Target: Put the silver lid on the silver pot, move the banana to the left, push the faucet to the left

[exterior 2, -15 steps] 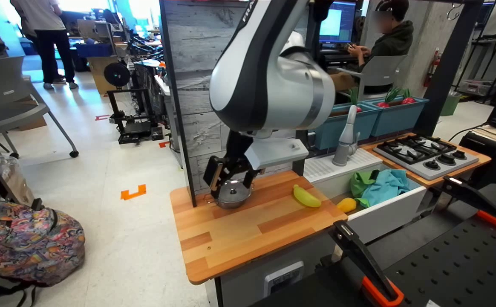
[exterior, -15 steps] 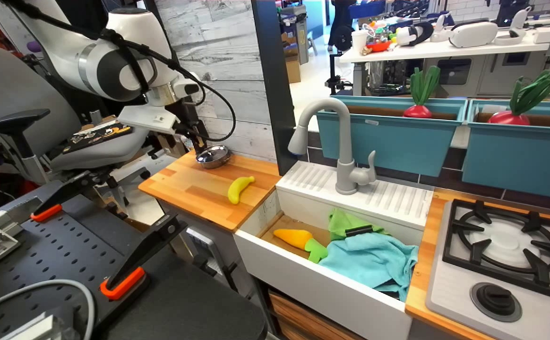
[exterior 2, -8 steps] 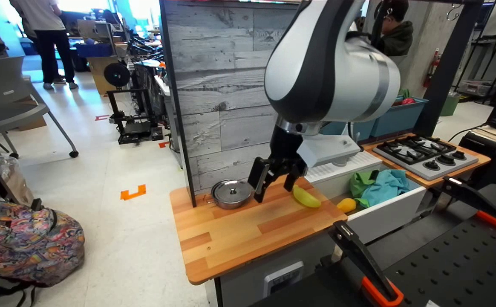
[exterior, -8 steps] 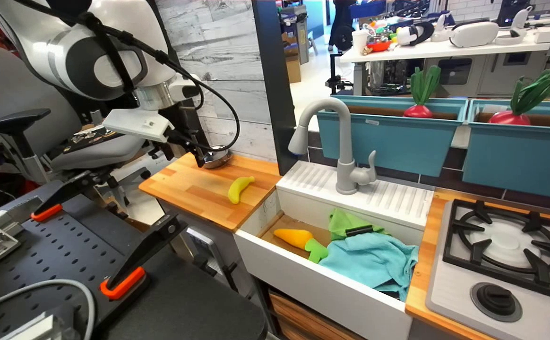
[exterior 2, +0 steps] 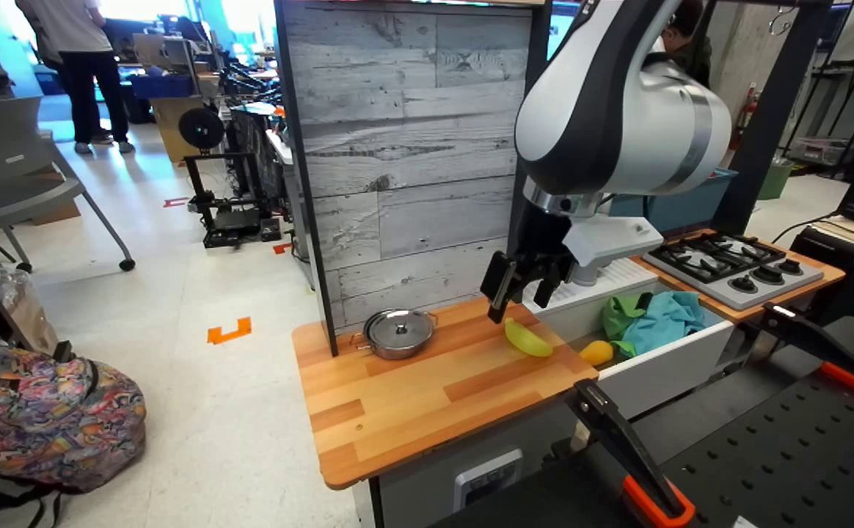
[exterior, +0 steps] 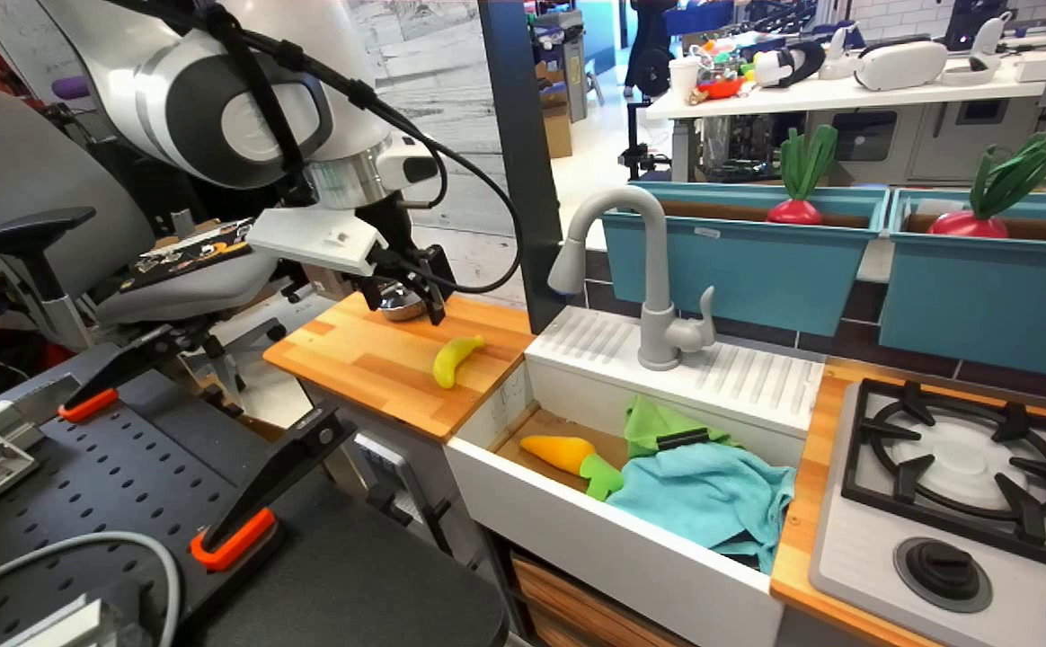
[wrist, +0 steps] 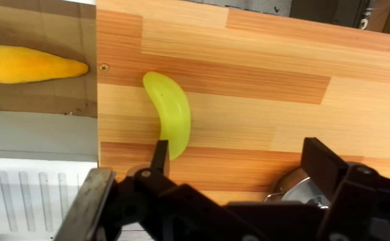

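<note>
The silver lid (exterior 2: 406,326), a round, shiny disc with a dark knob, lies on the silver pot (exterior 2: 396,353), whose thin wire handles jut from its sides. The pair stands on the striped wooden counter (exterior 2: 398,400), close to the grey plank wall (exterior 2: 412,176). Near the counter's sink-side edge lies the banana (wrist: 176,115), smooth, curved and yellow-green. My gripper (wrist: 237,142) hangs above the counter, released, its black fingers spread wide; in the wrist view one hides the banana's end and the other part of the pot and lid. The faucet (exterior: 655,261), matte grey with an arched neck, rises from a ribbed white ledge (exterior: 588,337). In the white-walled sink (exterior: 613,557) lie a tapered orange toy (exterior: 557,453) with a green end, a crumpled green cloth (exterior: 653,424) and a soft blue cloth (exterior: 703,490). Farther along are the black-grated stove (exterior: 855,539) and blue planters (exterior: 730,265) bearing red bulbs (exterior: 794,213).
</note>
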`<action>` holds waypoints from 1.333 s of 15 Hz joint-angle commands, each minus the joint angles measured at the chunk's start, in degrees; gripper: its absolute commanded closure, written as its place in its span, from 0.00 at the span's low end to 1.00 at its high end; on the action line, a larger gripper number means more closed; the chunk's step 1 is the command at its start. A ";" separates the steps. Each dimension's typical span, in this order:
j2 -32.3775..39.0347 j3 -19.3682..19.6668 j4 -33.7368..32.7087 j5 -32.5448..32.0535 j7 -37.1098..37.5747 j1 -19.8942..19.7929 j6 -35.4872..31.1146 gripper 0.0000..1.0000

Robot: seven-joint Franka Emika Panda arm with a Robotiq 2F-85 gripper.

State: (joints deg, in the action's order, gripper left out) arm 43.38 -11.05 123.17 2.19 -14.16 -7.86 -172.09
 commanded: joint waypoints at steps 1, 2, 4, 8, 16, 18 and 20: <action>3.42 -0.14 -4.46 -1.66 -0.38 -1.59 1.94 0.00; 4.47 -0.04 -5.65 -1.64 -0.28 -1.61 2.37 0.00; 6.34 0.38 -7.86 -1.60 0.02 -1.29 3.03 0.00; 10.21 -0.07 -12.52 -1.26 -0.45 -1.75 5.72 0.00; 14.36 -0.03 -18.71 -0.68 -0.82 -2.35 10.40 0.75; 15.00 0.04 -19.90 -0.53 -0.85 -2.28 11.65 0.88; 14.33 0.07 -19.56 -0.45 -0.65 -1.85 12.02 0.94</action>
State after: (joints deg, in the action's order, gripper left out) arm 56.86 -10.58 105.37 2.15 -14.28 -9.30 -162.00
